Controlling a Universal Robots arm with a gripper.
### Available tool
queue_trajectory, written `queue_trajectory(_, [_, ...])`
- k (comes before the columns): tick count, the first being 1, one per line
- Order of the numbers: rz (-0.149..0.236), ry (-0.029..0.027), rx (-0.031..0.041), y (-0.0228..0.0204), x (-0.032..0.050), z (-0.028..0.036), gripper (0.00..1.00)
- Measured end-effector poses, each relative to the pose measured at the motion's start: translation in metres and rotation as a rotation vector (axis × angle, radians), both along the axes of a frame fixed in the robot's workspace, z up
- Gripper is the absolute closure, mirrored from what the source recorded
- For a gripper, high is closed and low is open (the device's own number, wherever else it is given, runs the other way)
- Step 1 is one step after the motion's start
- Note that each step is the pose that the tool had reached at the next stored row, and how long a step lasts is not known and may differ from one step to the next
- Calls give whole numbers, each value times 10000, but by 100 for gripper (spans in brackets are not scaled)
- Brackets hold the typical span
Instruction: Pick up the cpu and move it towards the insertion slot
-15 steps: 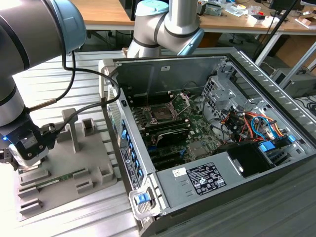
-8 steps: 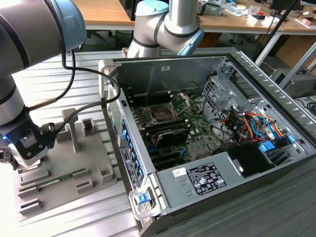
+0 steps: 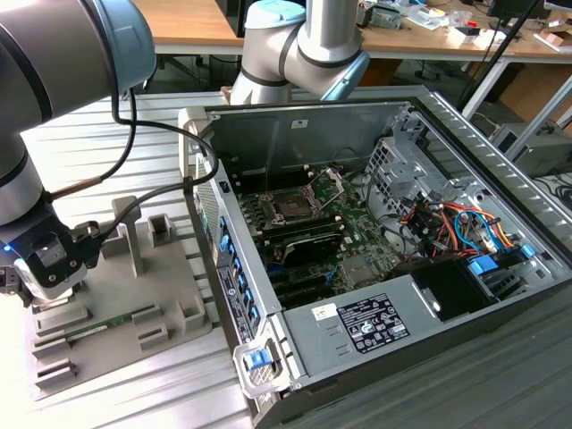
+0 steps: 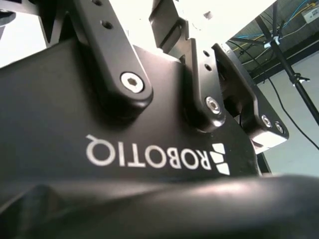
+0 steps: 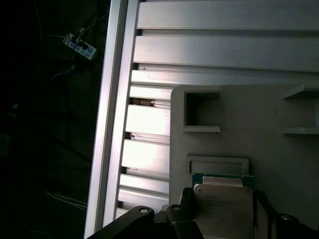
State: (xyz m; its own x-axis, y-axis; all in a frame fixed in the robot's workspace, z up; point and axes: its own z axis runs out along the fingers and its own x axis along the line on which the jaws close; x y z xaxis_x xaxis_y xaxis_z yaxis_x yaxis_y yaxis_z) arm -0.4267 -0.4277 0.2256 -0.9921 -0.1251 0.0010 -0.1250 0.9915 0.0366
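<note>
Where the exterior view meets its left edge, your gripper point(image 3: 51, 279) hangs low over a grey fixture plate point(image 3: 170, 268) on the slatted table. A thin green memory stick point(image 3: 100, 327) lies near it on that plate. The insertion slot point(image 3: 293, 206) is well apart, toward the exterior view's right, deep inside an open computer case point(image 3: 234, 268). Its metal load plate point(image 3: 332, 180) stands tilted up, leaving the socket uncovered. A black cable point(image 3: 152, 192) loops from the wrist toward the case's near wall.

In the second wrist view, you look along the gripper's black body and its linkage bars point(image 4: 117, 74) against a bright background. The chip's place cannot be told here.

In the first wrist view, the cpu point(image 5: 223, 206), pale silver on top with a green edge, lies between two dark fingers point(image 5: 187, 214). The jaws are drawn narrow against its opposite sides, so I judge it held. It sits at the grey square-rimmed holder point(image 5: 217, 164). Whether it has cleared that rim cannot be told.

Risks for you:
- The grip is on thin edges, so a tilt or jolt could let the chip slip or twist.
- A low path could catch it on the holder rim or the case wall.
- The cable could snag on the case.
</note>
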Motion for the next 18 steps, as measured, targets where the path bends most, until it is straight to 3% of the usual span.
queue_trajectory(18, [0,0,0,0,0,50,45])
